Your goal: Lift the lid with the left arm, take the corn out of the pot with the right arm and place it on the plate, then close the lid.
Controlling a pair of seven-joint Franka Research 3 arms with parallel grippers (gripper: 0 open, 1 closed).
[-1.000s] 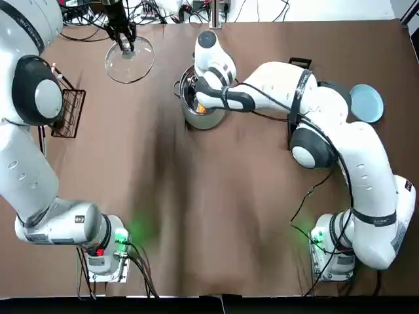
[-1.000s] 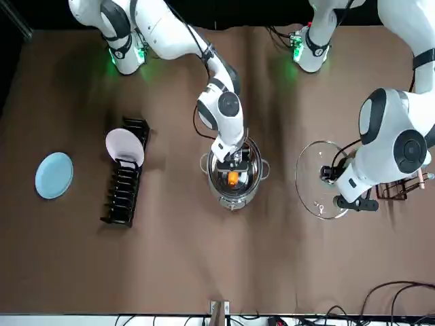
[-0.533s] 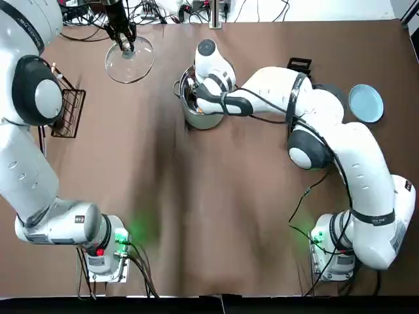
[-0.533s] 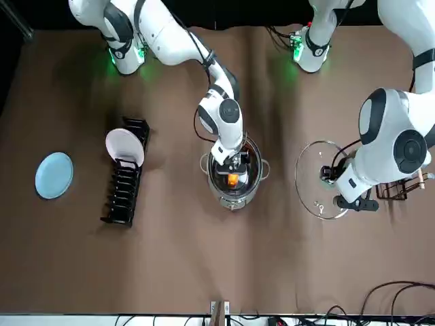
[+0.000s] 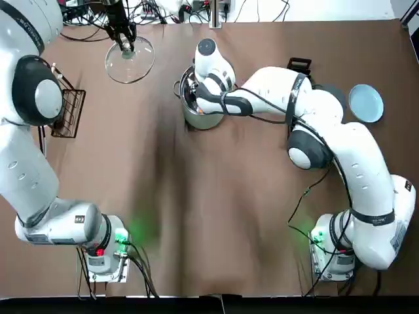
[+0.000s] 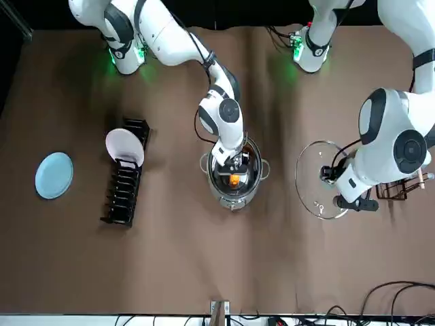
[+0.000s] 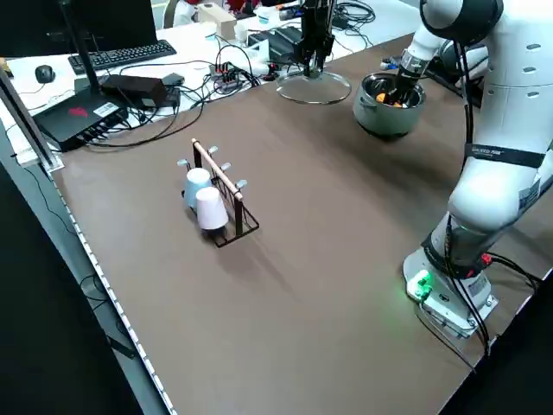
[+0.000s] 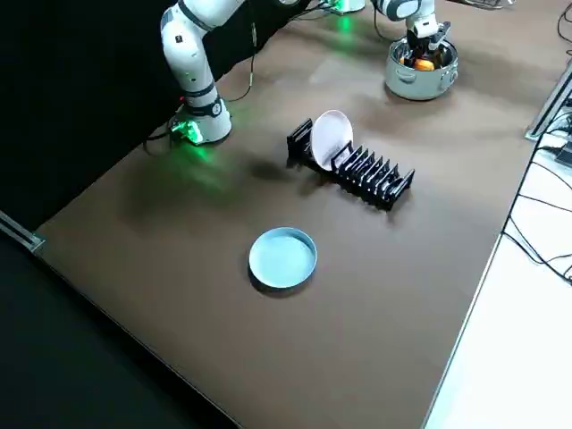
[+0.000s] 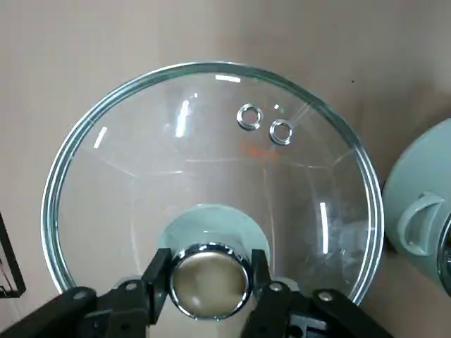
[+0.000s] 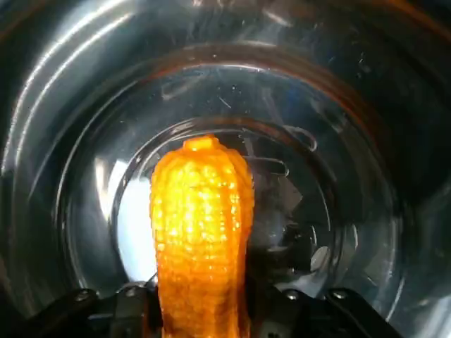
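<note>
Inside pot (image 5: 203, 120), right hand (image 10: 202, 314) clamps corn (image 10: 201, 225); left hand (image 9: 209, 276) grips lid (image 9: 211, 151).

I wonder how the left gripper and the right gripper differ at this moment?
The left gripper grips the glass lid by its knob; the right gripper grips the corn. The left gripper is out beside the pot, over the table; the right gripper reaches down inside the pot. Both are shut on something.

Corn (image 10: 202, 232) between the fingers (image 10: 134, 304) of the right gripper (image 10: 201, 314), both inside the pot (image 6: 231, 202), lid (image 9: 211, 169) directly beneath the left gripper (image 9: 209, 285), apart from the pot, dish rack (image 6: 124, 197) between right gripper and plate (image 6: 53, 175)
</note>
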